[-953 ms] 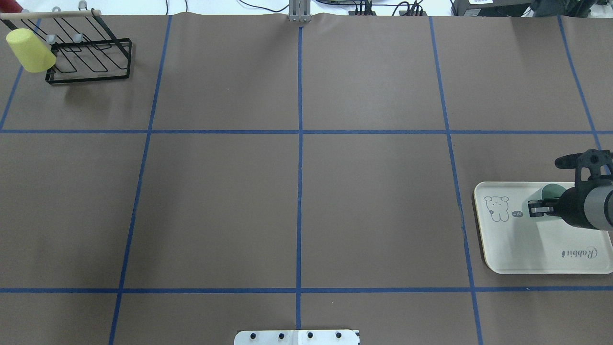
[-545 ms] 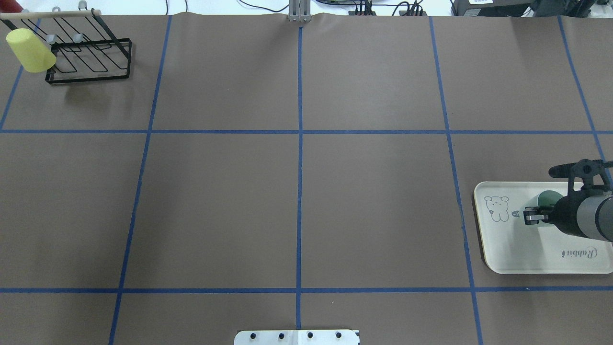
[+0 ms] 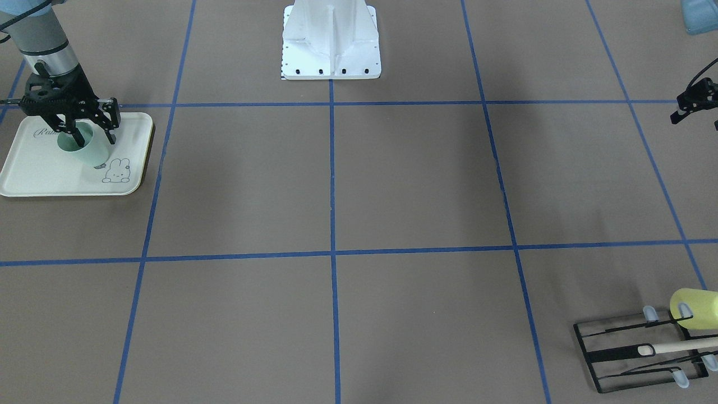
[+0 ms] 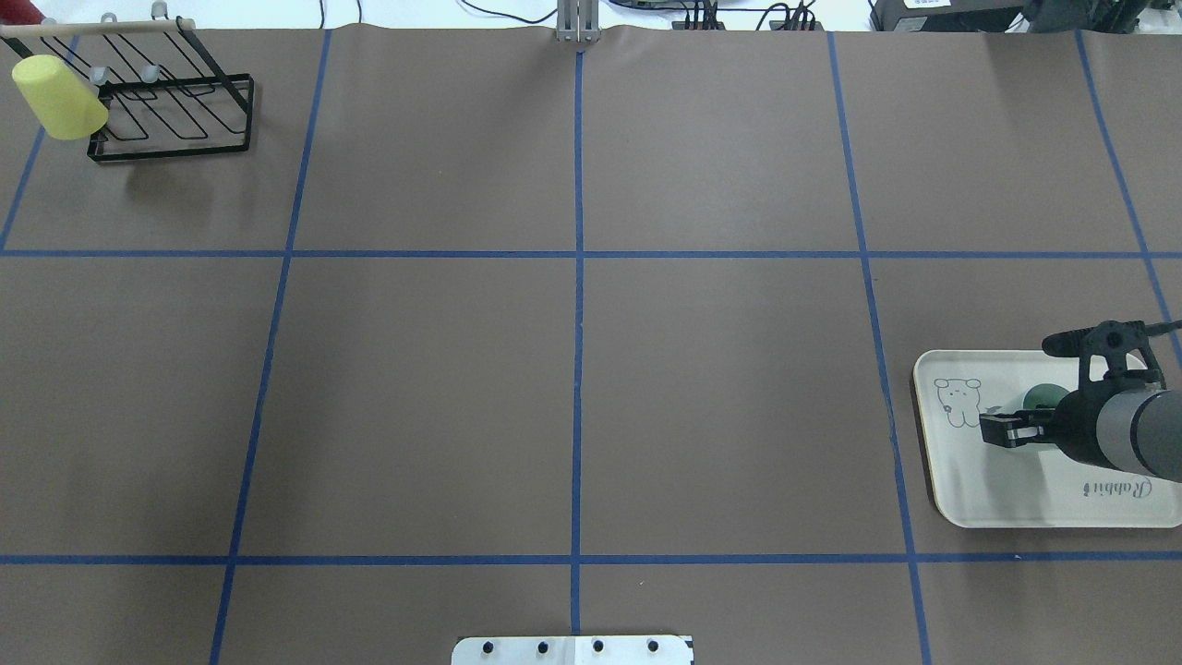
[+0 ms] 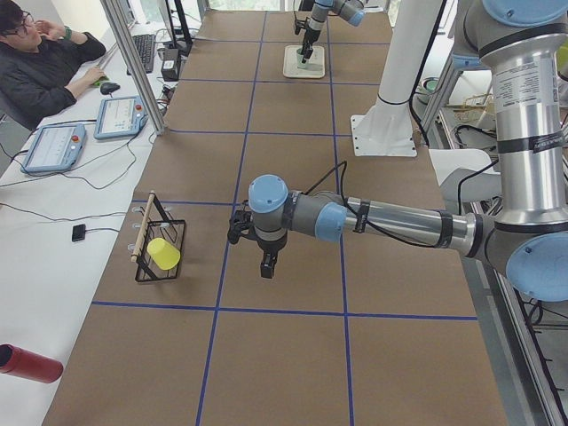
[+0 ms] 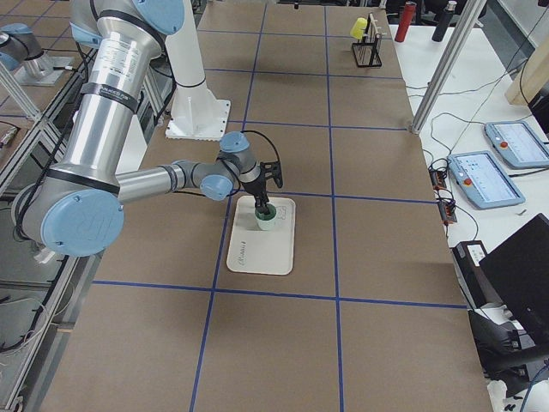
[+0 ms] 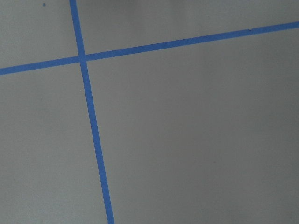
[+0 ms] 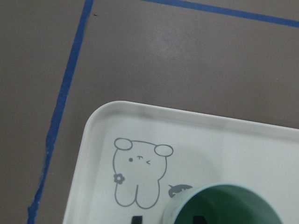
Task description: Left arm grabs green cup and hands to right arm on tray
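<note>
Green cup [image 3: 90,151], pale mint, upright with its mouth up, standing on the cream tray [image 3: 33,177] at ten o'clock in the front-facing view. Placed toward the tray's twelve o'clock edge, with the bunny drawing [image 3: 116,171] just beside it at five o'clock and the "Rabbit" script [image 3: 40,133] at ten o'clock, partly hidden.

Right arm [image 3: 42,33] above it at eleven o'clock, with the right gripper [image 3: 92,137] directly over the cup. Jaws spread, not clamped. One finger [image 3: 72,133] dipped inside the cup's mouth, the other [image 3: 111,133] outside the wall at three o'clock, the wall between them.

Next across, at twelve o'clock, the white robot base [image 3: 331,45] on the brown table [image 3: 420,179], gridded with blue tape lines [image 3: 332,168].

Left gripper [image 5: 267,264] well apart from the tray. Only a black fragment at the three o'clock edge of the front-facing view. In the exterior left view, hanging fingers-down above bare table near the rack. Jaws spread wide.

Last, at five o'clock, a black wire rack [image 3: 617,353] with a pale wooden rod [image 3: 679,347] across it and a yellow cup [image 3: 695,308] resting on its two o'clock corner.
</note>
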